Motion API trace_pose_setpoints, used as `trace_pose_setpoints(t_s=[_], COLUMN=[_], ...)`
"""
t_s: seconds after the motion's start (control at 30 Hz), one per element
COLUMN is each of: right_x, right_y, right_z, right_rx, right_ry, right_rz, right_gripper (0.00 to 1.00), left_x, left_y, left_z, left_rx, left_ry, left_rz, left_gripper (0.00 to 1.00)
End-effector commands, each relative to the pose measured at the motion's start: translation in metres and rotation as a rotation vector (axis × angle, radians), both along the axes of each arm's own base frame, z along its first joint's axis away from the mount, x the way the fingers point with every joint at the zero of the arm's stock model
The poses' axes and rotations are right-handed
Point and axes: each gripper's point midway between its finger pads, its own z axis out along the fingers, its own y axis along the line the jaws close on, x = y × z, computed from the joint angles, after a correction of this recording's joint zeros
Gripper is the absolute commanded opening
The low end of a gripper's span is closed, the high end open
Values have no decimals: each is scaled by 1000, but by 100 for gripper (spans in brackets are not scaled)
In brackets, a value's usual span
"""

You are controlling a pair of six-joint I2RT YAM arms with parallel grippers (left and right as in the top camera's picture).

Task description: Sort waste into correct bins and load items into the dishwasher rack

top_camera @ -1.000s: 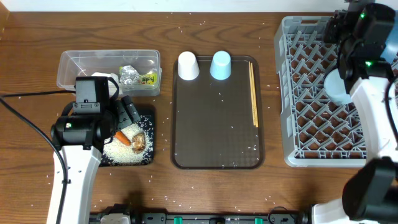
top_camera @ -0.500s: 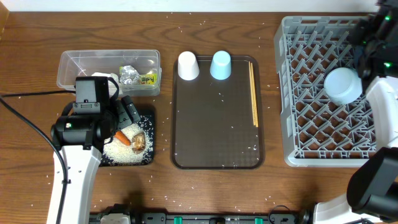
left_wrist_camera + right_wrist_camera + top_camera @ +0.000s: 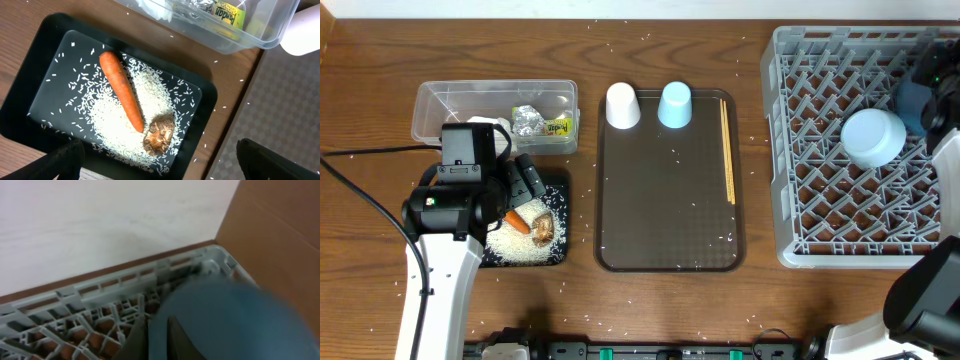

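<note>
The wooden desk (image 3: 670,300) fills the overhead frame, scattered with stray grains. At the right of the frame sits the grey dishwasher rack (image 3: 772,150), and at its far right edge the dark-blue plate (image 3: 912,100) stands among the pegs. The right end effector (image 3: 158,335) is closed narrowly on that plate's rim, which shows as a blur in the right wrist view. The white bowl (image 3: 873,137) rests upside down in the rack, just left of the plate. In the centre of the frame lies the brown serving tray (image 3: 665,210). The white cup (image 3: 622,106) and the light-blue cup (image 3: 674,105) stand inverted side by side at its upper edge, and the chopsticks (image 3: 728,150) lie along its right side. The clear tub (image 3: 450,105) sits at upper left and holds the crumpled napkin (image 3: 152,6), the foil ball (image 3: 528,120) and the green-yellow packet (image 3: 557,127). Just below it in the frame is the black tray (image 3: 37,75), where the carrot (image 3: 122,90) lies on a bed of white rice (image 3: 110,125), its tip touching the brown food lump (image 3: 159,135). The left end effector (image 3: 165,162) hovers above this tray with its jaws wide apart, holding nothing.
</note>
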Motion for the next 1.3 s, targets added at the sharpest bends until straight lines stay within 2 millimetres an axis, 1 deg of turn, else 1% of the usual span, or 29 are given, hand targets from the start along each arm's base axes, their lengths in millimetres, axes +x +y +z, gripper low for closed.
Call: trace_pose_setpoints(t_s=[0.0,0.03,0.1,0.17,0.23,0.33,0.37,0.4,0.43,0.47,0.53,0.57,0.6,0.7,0.77,0.8,0.87,0.93,0.97,1.0,1.17,1.2,1.27], right_x=[-6,-7,-9,-11,-13,-14,-14,-13,-12,-10,-10,-11,-11,-11,-9,-7,-3,4,6,10,19,21,24], right_y=[-14,-16,-17,-14,-9,5,10,21,33,51,87,107,129,175,210,223,261,291,302,318,371,384,397], right_z=[-8,-8,-8,-2,9,34,42,53,62,71,86,93,100,106,101,97,81,61,52,39,-16,-31,-49], right_rx=[12,14,16,16,25,73,95,125,147,170,214,235,259,332,354,349,301,244,220,189,148,150,152], right_ry=[19,22,24,19,-7,-86,-114,-151,-176,-198,-235,-252,-270,-281,-254,-239,-185,-129,-107,-75,32,51,71], right_rz=[-40,-44,-46,-40,-31,2,22,69,130,220,397,491,588,725,781,798,836,834,829,819,820,841,860], right_gripper=[7,7,10,13,19,22,25,37,46,61,84,93,99,99,99,99,99,99,99,99,99,99,99], left_x=[-1,-1,-1,-1,-1,-1,-1,-1,-1,-1,-1,-1,-1,-1,-1,-1,-1,-1,-1,-1,-1,-1,-1], left_y=[2,2,2,2,2,2,2,2,2,2,2,2,2,2,2,2,2,2,2,2,2,2,2], left_z=[-1,-1,-1,-1,-1,-1,-1,-1,-1,-1,-1,-1,-1,-1,-1,-1,-1,-1,-1,-1,-1,-1,-1], left_rx=[10,10,10,10,10,10,10,10,10,10,10,10,10,10,10,10,10,10,10,10,10,10,10], left_ry=[7,7,7,7,7,7,7,7,7,7,7,7,7,7,7,7,7,7,7,7,7,7,7], left_rz=[1,1,1,1,1,1,1,1,1,1,1,1,1,1,1,1,1,1,1,1,1,1,1], left_gripper=[98,98,98,98,98,98,98,98,98,98,98,98,98,98,98,98,98,98,98,98,98,98,98])
